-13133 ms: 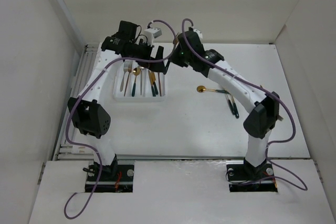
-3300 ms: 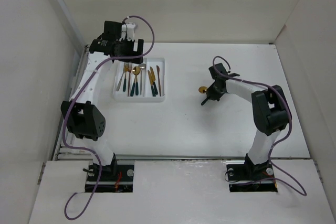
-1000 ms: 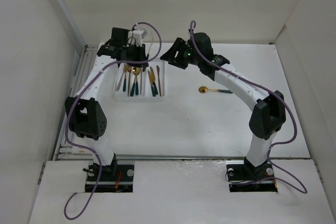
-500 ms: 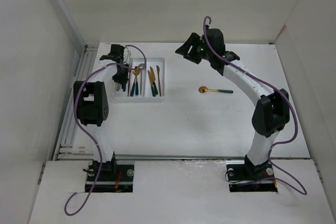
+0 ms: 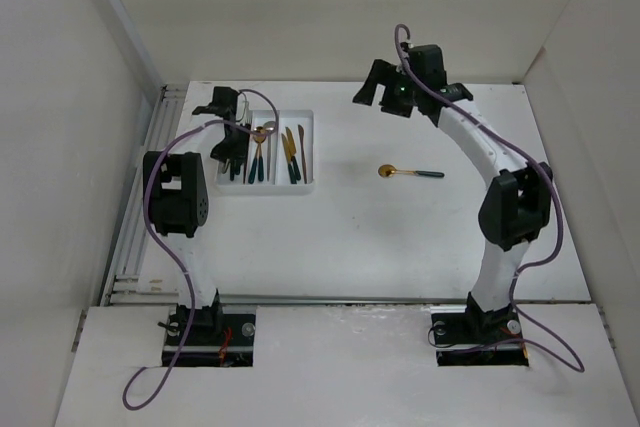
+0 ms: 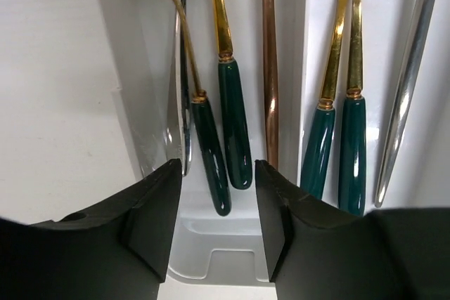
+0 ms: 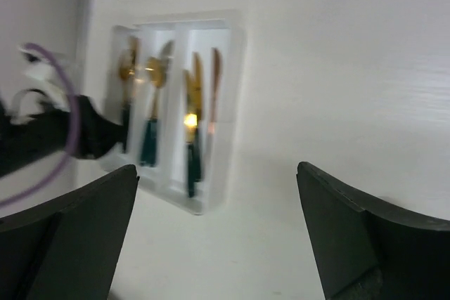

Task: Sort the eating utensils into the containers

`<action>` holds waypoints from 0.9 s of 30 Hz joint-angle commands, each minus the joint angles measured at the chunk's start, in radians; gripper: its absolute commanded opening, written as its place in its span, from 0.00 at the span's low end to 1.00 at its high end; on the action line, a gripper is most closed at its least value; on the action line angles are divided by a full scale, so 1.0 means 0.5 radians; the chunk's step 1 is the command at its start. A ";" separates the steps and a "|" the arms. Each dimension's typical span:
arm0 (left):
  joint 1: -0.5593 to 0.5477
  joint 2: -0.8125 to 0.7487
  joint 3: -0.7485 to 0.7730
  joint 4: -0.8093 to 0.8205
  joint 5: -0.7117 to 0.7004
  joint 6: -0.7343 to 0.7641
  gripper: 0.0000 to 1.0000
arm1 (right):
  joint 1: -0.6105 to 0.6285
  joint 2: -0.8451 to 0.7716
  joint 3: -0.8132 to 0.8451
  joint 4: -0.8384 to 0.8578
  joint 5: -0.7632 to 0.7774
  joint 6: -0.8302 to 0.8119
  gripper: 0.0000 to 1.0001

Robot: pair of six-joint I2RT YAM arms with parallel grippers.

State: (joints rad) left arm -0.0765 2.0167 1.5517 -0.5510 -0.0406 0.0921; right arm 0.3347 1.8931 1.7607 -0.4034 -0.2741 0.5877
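left fingers (image 6: 151,219) slightly parted, right fingers (image 7: 77,226) spread wide

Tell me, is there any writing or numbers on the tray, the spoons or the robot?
None. No letters, numbers or signs show on the white tray, the utensils in it, the loose spoon, the left arm or the right arm. The right wrist view is blurred, so tiny print could hide there.

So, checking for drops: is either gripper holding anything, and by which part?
Nothing is held. The left gripper stands open over green-handled gold utensils lying in the white plastic tray; the right gripper is wide open, empty.
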 commanded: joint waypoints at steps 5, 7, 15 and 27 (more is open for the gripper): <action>0.012 -0.106 0.222 -0.101 -0.014 0.012 0.45 | -0.172 0.064 0.090 -0.507 0.332 -1.493 1.00; 0.012 -0.106 0.351 -0.180 0.004 0.012 0.45 | -0.194 -0.052 -0.225 -0.305 0.419 -2.052 1.00; 0.012 -0.250 0.490 -0.223 0.023 0.031 0.48 | -0.408 0.042 -0.233 -0.775 0.055 -2.841 1.00; 0.049 -0.336 0.345 -0.122 -0.097 0.049 0.50 | -0.406 0.362 -0.201 -0.994 0.045 -2.918 0.94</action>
State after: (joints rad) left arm -0.0647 1.9026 1.7229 -0.6209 -0.0696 0.1074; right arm 0.1169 2.0754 1.6447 -0.8509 -0.2100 -0.8261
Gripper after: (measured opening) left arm 0.495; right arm 0.945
